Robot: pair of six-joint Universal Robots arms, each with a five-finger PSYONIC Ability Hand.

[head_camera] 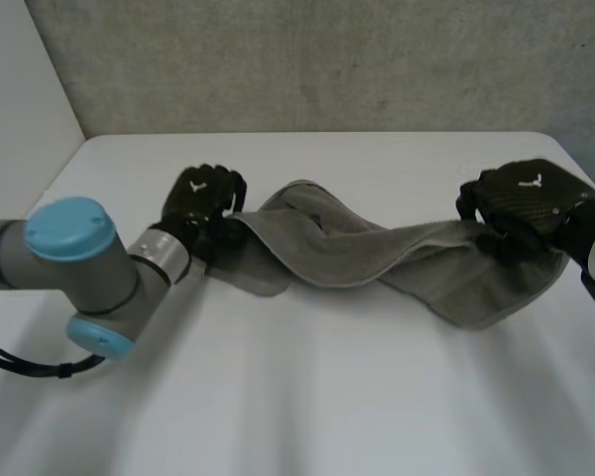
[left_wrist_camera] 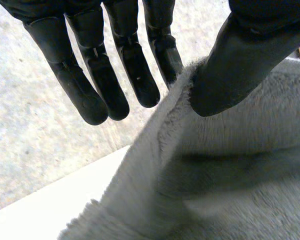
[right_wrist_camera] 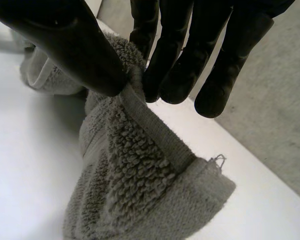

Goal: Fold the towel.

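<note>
Head view: grey terry towel [head_camera: 377, 253] spans the white table [head_camera: 327, 397], twisted and stretched between the hands. The left hand [head_camera: 200, 198] grips one end and the right hand [head_camera: 524, 198] the other; each back bears a small white Y-shaped mark. Left wrist view: left thumb [left_wrist_camera: 240, 65] pinches the towel's edge against the nearest finger, the other fingers straight and off the cloth. Right wrist view: right thumb [right_wrist_camera: 75, 45] and fingertips [right_wrist_camera: 155, 82] pinch the flat hem band near a corner.
</note>
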